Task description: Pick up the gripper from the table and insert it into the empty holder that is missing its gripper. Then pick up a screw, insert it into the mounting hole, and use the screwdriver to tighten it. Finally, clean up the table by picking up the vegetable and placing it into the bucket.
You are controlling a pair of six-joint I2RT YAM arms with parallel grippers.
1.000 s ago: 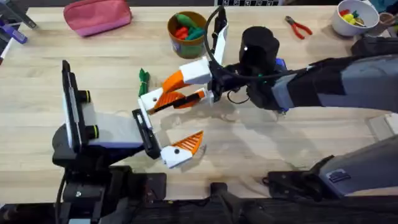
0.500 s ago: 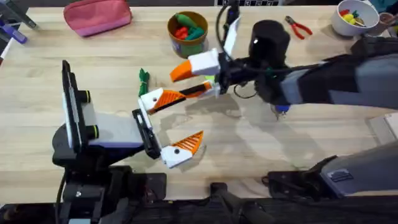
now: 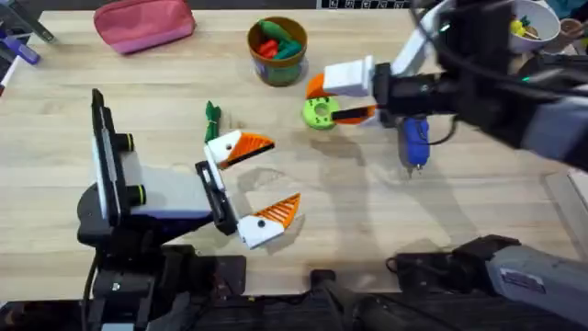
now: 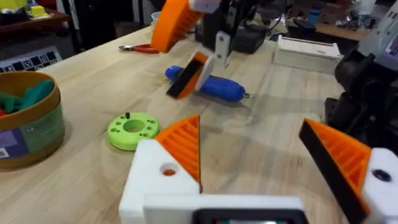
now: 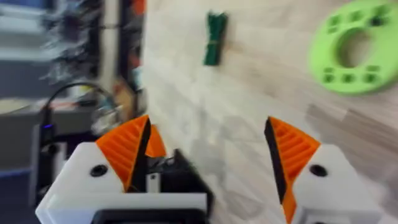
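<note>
The orange ribbed gripper [image 3: 253, 144] sits in the white holder [image 3: 220, 147], the far finger of my left gripper [image 3: 280, 173]. That gripper is open and empty. In the left wrist view the holder [image 4: 155, 177] has a round hole in its side that looks open. My right gripper [image 3: 324, 99] hovers open and empty over the round green disc [image 3: 319, 112]. A small dark screw [image 4: 127, 116] stands on that disc. Under the right arm lies the blue screwdriver [image 3: 415, 142]. The dark-green vegetable [image 3: 213, 118] lies left of the holder. At the back stands the brown bucket [image 3: 277, 62].
A pink pouch [image 3: 144, 23] lies at the back left. At the back right is a white bowl [image 3: 542, 32] of small parts. Red-handled pliers [image 4: 140, 48] lie beyond the screwdriver. Toy vegetables, red and green, fill the bucket. Bare wood lies between the left gripper and the screwdriver.
My right gripper has let go of the left gripper's far finger. It has drawn back to the right and now hangs over the green disc. The orange tip stays in the holder.
</note>
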